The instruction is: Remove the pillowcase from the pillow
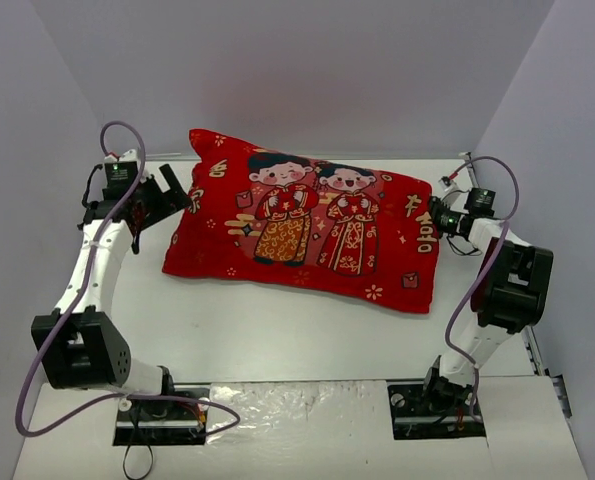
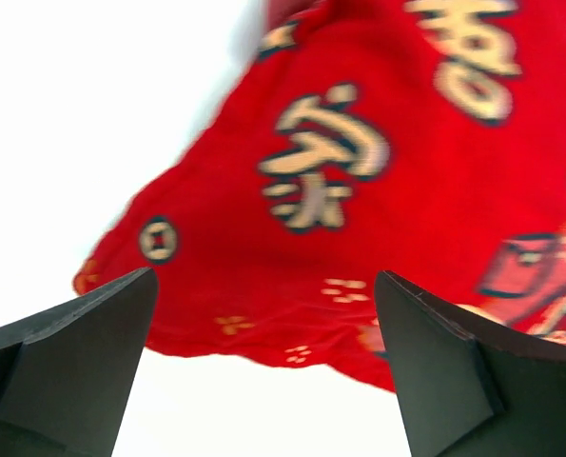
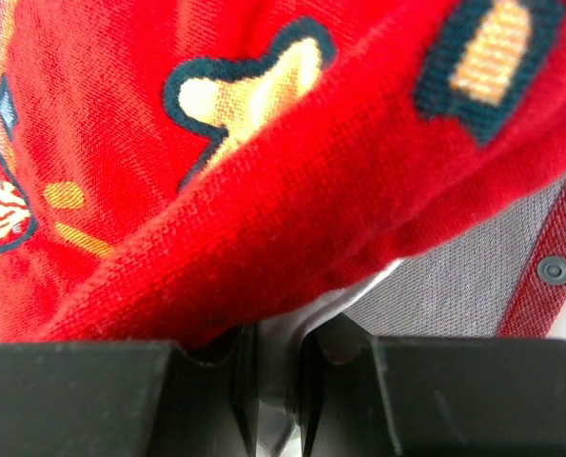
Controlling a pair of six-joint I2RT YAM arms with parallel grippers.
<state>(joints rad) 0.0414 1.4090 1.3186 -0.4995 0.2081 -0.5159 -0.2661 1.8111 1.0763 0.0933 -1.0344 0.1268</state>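
The red pillowcase with two cartoon figures lies stuffed in the middle of the white table. The pillow is hidden inside it in the top view. My left gripper is open at the cover's left end, and in the left wrist view its fingers straddle the red corner without touching it. My right gripper is at the cover's right end. In the right wrist view it is shut on a fold of white pillow fabric showing under the red edge.
The cover's grey inner lining with a snap button shows at the open right end. Grey walls enclose the table at the back and sides. A foil-covered strip lies between the arm bases.
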